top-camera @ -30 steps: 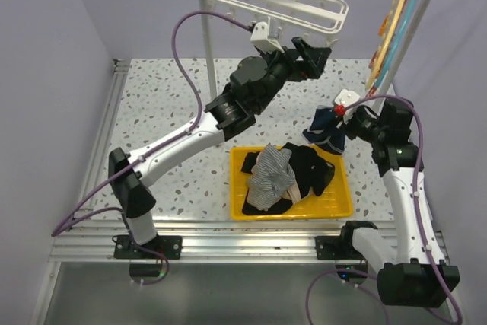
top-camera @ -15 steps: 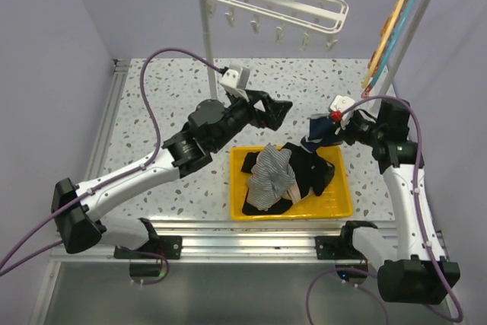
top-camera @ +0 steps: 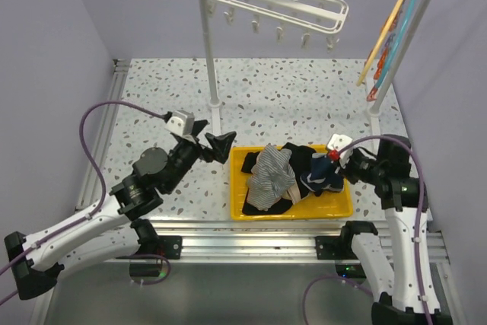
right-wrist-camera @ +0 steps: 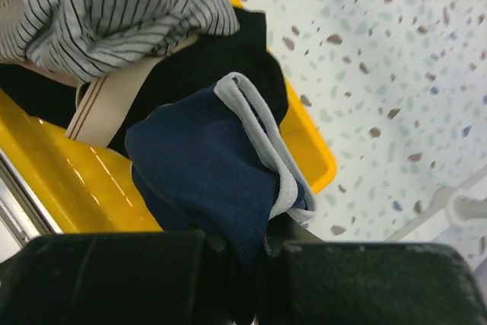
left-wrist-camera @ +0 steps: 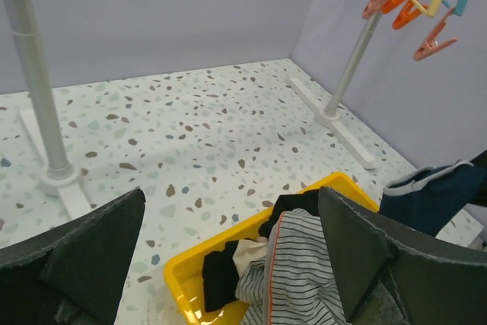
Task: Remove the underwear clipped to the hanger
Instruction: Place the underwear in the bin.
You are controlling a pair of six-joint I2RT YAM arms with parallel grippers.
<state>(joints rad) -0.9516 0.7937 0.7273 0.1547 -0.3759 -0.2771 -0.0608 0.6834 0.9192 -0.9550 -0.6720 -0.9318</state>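
Seen from above, the white clip hanger [top-camera: 278,1] hangs from the rail at the back, and every clip you can see on it is bare. The underwear is now at the front of the table. A striped pair [top-camera: 270,176] and a black pair [top-camera: 304,159] lie heaped in the yellow tray [top-camera: 237,188].

Your right gripper [top-camera: 333,162] is closed tight on a navy pair [top-camera: 323,174]. It holds this pair over the right end of the tray, above the black cloth. Whether the navy pair touches the heap cannot be told.

Your left gripper [top-camera: 213,146] is spread as wide as it goes and holds nothing. It hovers just left of the tray, well apart from the navy pair.

By this view the unclipping looks finished. What seems left is to let the navy pair go into the tray.
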